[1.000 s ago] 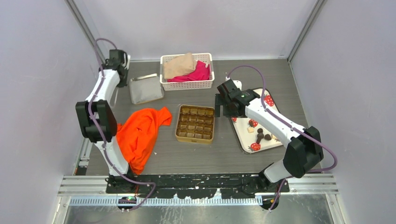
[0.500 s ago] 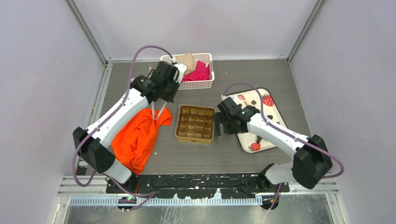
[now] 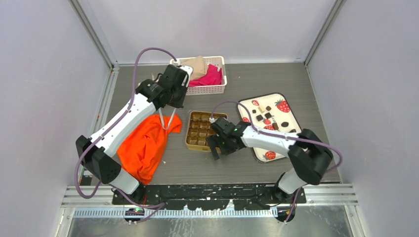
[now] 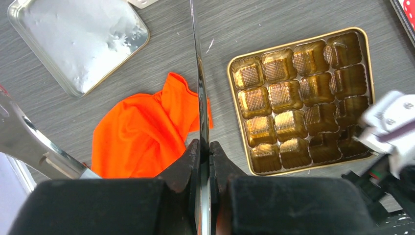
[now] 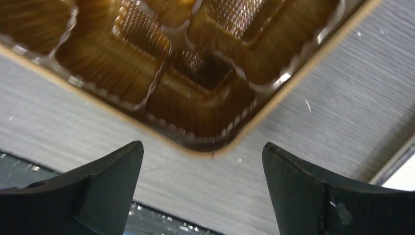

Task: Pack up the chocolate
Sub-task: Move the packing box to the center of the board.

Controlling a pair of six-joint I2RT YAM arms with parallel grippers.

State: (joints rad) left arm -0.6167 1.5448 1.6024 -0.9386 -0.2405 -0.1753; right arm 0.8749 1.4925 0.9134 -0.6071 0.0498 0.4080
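Several small dark pieces of chocolate [image 3: 259,118] lie on the white strawberry-print tray [image 3: 291,116] at the right. The gold tin [image 3: 205,129] with brown compartments [image 4: 298,98] stands in the middle. My right gripper [image 3: 215,148] hangs open just off the tin's near right corner [image 5: 210,142], with nothing between its fingers [image 5: 115,171]. One cell by that corner looks darker; I cannot tell what is in it. My left gripper [image 4: 204,144] is shut on a thin metal tool [image 4: 198,73], seen edge-on, and hangs left of the tin [image 3: 167,118].
An orange cloth [image 3: 146,143] lies left of the tin. A silver lid [image 4: 78,39] rests beyond it on the table. A white basket [image 3: 212,89] with pink and tan cloth stands at the back, partly behind my left arm.
My right gripper has left the strawberry tray and swung left and nearer, down to the tin's near corner. My left arm came in from the back left with the metal tool, then nearly stopped.
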